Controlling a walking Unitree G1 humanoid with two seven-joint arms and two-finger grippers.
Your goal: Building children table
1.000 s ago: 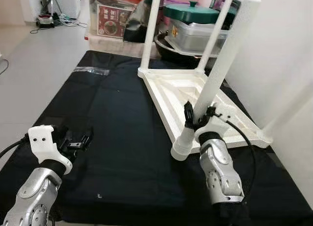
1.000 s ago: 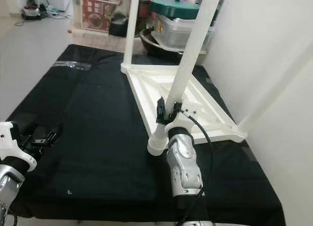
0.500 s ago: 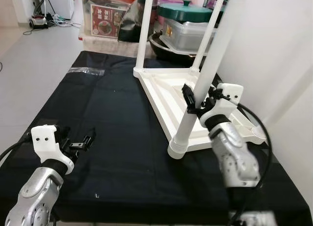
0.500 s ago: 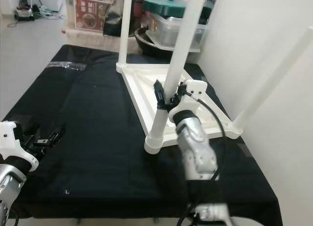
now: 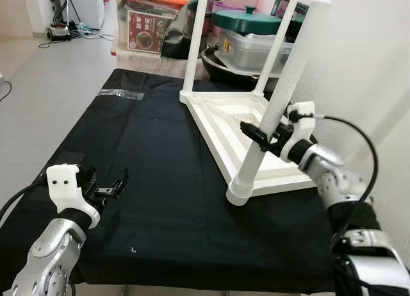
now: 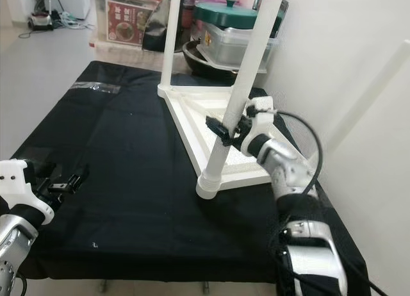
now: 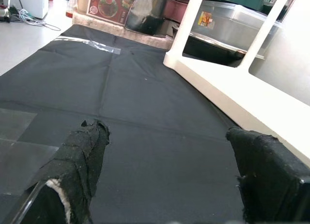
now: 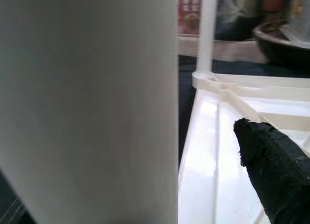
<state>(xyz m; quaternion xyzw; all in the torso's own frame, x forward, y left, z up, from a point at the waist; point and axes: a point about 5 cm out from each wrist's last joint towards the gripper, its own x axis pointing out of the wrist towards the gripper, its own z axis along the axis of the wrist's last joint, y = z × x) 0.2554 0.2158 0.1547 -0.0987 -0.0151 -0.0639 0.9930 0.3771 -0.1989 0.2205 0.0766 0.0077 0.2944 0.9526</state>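
A white children's table [image 5: 221,113] lies upside down on a black cloth [image 5: 154,155], with its white legs pointing up. My right gripper [image 5: 254,132] reaches in from the right and straddles the nearest leg [image 5: 275,110] about a third of the way up. In the right wrist view that leg [image 8: 87,107] is very close, and a gap separates it from one black finger [image 8: 276,170], so the gripper is open. My left gripper [image 5: 110,188] hovers open and holding nothing over the cloth at the near left, its two fingers [image 7: 82,156] spread wide.
A strip of clear tape lies at the cloth's far left corner. Behind the table stand storage boxes [image 5: 150,27], a black pan [image 5: 221,64] and a green-lidded container [image 5: 253,30]. A white wall [image 5: 365,65] runs close along the right. Tiled floor [image 5: 45,84] lies to the left.
My right arm has swung from in front of the near leg round to its right side, with the fingers staying at the leg. The left gripper has hardly moved.
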